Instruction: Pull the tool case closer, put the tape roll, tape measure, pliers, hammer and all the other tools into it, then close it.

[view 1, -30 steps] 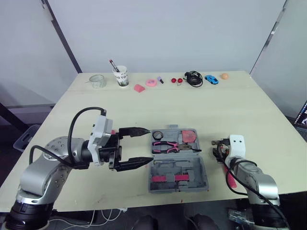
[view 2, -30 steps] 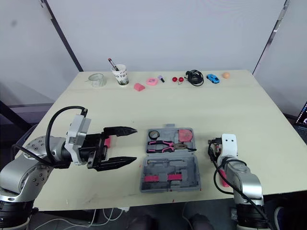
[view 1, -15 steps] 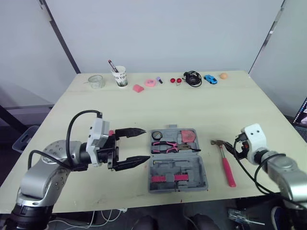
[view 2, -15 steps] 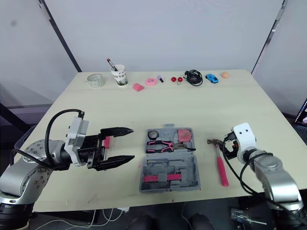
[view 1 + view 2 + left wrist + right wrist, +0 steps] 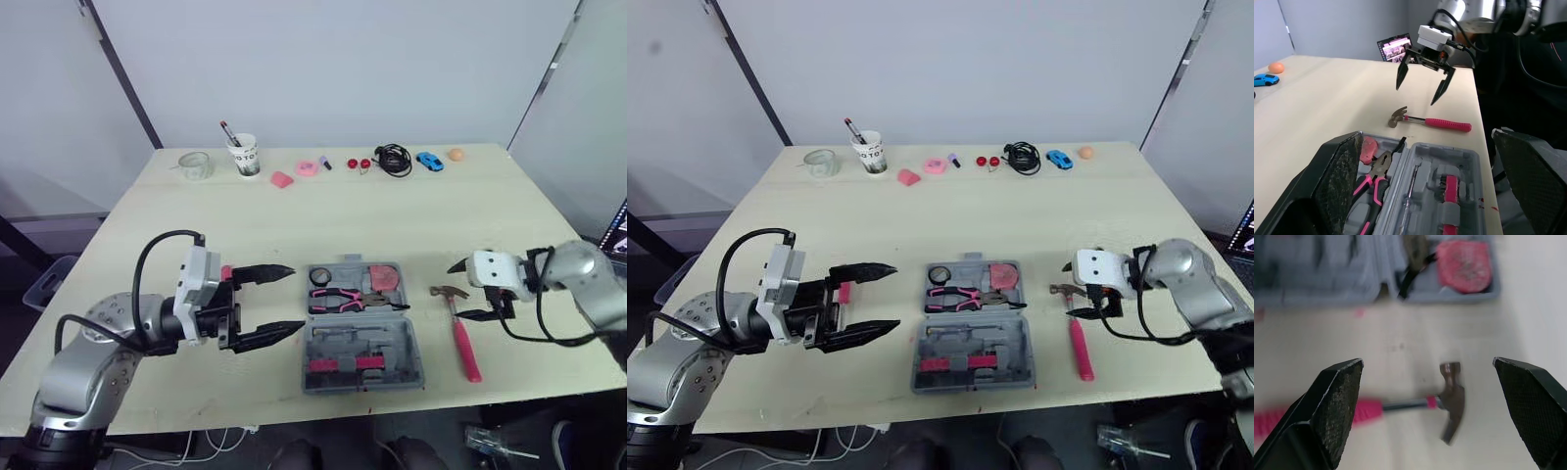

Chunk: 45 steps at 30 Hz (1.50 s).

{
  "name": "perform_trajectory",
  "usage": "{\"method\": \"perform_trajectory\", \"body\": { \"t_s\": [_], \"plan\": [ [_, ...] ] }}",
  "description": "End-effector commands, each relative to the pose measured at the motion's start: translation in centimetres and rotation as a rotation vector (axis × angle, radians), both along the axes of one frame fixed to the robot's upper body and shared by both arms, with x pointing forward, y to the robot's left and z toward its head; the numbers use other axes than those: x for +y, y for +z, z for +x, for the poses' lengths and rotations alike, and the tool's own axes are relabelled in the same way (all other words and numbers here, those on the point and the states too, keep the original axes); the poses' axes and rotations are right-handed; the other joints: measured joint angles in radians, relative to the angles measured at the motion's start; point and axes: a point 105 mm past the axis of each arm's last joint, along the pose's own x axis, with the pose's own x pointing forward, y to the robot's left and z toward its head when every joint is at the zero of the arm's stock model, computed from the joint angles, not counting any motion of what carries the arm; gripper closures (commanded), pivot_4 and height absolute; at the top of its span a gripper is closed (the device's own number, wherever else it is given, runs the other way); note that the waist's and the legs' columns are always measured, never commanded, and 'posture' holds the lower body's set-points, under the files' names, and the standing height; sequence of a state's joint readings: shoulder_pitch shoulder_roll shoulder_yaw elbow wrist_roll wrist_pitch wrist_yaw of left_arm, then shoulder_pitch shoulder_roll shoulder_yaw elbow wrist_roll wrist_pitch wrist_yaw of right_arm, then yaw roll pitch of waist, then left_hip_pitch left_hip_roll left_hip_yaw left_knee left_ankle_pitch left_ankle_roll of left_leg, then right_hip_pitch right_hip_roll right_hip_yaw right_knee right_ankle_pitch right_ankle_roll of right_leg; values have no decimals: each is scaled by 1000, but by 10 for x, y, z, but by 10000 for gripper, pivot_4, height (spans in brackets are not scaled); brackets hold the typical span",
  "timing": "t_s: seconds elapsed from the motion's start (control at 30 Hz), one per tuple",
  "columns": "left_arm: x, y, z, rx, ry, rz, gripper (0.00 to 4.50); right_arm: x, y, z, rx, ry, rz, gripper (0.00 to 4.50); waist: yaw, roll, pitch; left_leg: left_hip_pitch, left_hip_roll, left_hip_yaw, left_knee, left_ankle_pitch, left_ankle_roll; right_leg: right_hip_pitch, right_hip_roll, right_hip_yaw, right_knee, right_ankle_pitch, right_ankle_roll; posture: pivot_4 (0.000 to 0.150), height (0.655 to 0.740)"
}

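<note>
Lower centre of the head view: your tool case (image 5: 362, 328) lies open and flat on the pale table (image 5: 294, 215), near the front edge. Its far half holds pink-handled pliers (image 5: 343, 297), a pink tape measure (image 5: 389, 280) and a small dark ring (image 5: 320, 277) that may be the tape roll; it is too small to be sure. The near half carries pink-gripped pieces (image 5: 343, 364) in moulded slots.

Lower right: the hammer (image 5: 458, 323) rests on the table just right of the case, steel head toward the far side, pink handle toward the front edge. Your right gripper (image 5: 462, 291) hovers over the head end with both fingers spread wide, clear of the hammer and gripping nothing.

Lower left: your left gripper (image 5: 294, 298) points at the case's left edge, fingers splayed and empty, tips close to the case but not on it.

Top of the frame: a paper cup (image 5: 247, 155), a glass jar (image 5: 196, 164), a black cable (image 5: 395, 160), a blue toy car (image 5: 430, 162) and an orange ball (image 5: 456, 155) line the far edge.
</note>
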State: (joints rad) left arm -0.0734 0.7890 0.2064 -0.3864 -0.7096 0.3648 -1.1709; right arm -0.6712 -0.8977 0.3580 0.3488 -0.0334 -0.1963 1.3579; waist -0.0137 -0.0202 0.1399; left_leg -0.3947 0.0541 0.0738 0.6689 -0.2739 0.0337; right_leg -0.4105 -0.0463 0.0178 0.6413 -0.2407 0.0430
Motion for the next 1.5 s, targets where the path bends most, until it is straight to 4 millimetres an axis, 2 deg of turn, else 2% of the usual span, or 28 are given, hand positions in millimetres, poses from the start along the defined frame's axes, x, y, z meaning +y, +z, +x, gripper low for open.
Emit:
{"method": "perform_trajectory", "body": {
  "t_s": [0.03, 0.27, 0.4, 0.67, 0.93, 0.97, 1.0, 1.03, 1.07, 1.13, 1.17, 1.2, 1.27, 1.3, 1.47, 1.5],
  "plan": [
    [-4, 9, -6, -51, -5, -7, 0, -4, -5, 0, -5, 197, -183, 164, 2, 0, 0, 0, 0, 0, 0, 0, 0, 0, 0, 0, 0, 0, 0, 1500, 7400],
    [-3, 8, -9, -57, 18, 5, 0, -4, -23, 17, -59, 438, -475, 164, -1, 1, 2, 1, 0, 2, 1, 0, 0, 0, -1, 1, 0, 0, 0, 1500, 7400],
    [-1, 6, -11, -50, 26, 13, 0, 3, -32, 23, -100, 535, -550, 164, -1, 1, 3, 1, 0, 2, 1, 1, -2, 0, -1, 1, 1, 0, 0, 1500, 7400],
    [1, -4, -20, 12, -12, 71, 0, 12, -39, 41, -183, 596, -660, 164, -2, 2, 4, 2, 1, 5, 0, 3, -5, 0, -1, 2, 1, 0, -1, 1500, 7400],
    [0, -5, -25, 37, -58, 76, 0, 10, -55, 40, -169, 646, -722, 164, -2, 2, 3, 2, 0, 5, 0, 3, -5, 0, -2, 2, 2, 0, -1, 1500, 7400],
    [2, -7, -25, 36, -60, 97, 0, 9, -56, 40, -166, 644, -726, 5779, -2, 1, 3, 3, 0, 5, 0, 3, -5, 0, -2, 2, 2, 0, -1, 1500, 7400],
    [4, -8, -25, 35, -61, 111, 0, 8, -58, 40, -162, 642, -729, 7904, -2, 0, 3, 3, 0, 5, 0, 3, -5, 0, -2, 2, 2, 0, -1, 1500, 7400],
    [4, -9, -25, 34, -60, 117, 0, 7, -59, 40, -161, 640, -732, 14736, -3, 0, 3, 3, 0, 5, 0, 3, -5, 0, -2, 2, 2, 0, -1, 1500, 7400],
    [5, -9, -25, 34, -61, 118, 0, 7, -59, 40, -161, 639, -735, 16659, -4, 0, 2, 3, 0, 5, 0, 3, -5, 0, -2, 2, 2, 0, -1, 1500, 7400],
    [4, -9, -25, 33, -65, 117, 0, 4, -61, 40, -157, 632, -738, 25101, -5, -1, 2, 5, 0, 6, 1, 3, -5, 1, -2, 3, 2, 0, -1, 1500, 7400],
    [4, -9, -25, 32, -67, 115, 0, 4, -61, 40, -154, 632, -739, 31653, -6, -1, 2, 5, 0, 7, 0, 3, -5, 1, -2, 3, 3, 0, -1, 1500, 7400],
    [3, -8, -24, 32, -69, 112, 0, 3, -61, 39, -150, 629, -737, 33312, -6, -1, 2, 6, 1, 7, 0, 3, -5, 1, -2, 4, 3, 0, -1, 1500, 7400],
    [2, -8, -24, 30, -72, 109, 0, 0, -60, 37, -136, 627, -730, 42247, -6, -1, 2, 7, 1, 7, 0, 3, -5, 2, -2, 4, 4, 0, -1, 1500, 7400],
    [1, -8, -24, 29, -74, 108, 0, -1, -58, 36, -128, 622, -723, 44873, -4, 0, 2, 8, 1, 8, 0, 3, -5, 2, -1, 4, 4, 0, -1, 1500, 7400],
    [-2, -9, -23, 26, -80, 102, 0, -14, -50, 31, -80, 591, -711, 44873, -1, 2, 4, 8, 1, 9, 0, 3, -5, 2, -2, 5, 4, 0, -1, 1500, 7400],
    [-3, -9, -22, 25, -82, 98, 0, -27, -46, 29, -26, 542, -737, 44873, -1, 3, 4, 7, 1, 10, 0, 3, -5, 2, -2, 6, 4, 0, -1, 1500, 7400]
  ]
}}
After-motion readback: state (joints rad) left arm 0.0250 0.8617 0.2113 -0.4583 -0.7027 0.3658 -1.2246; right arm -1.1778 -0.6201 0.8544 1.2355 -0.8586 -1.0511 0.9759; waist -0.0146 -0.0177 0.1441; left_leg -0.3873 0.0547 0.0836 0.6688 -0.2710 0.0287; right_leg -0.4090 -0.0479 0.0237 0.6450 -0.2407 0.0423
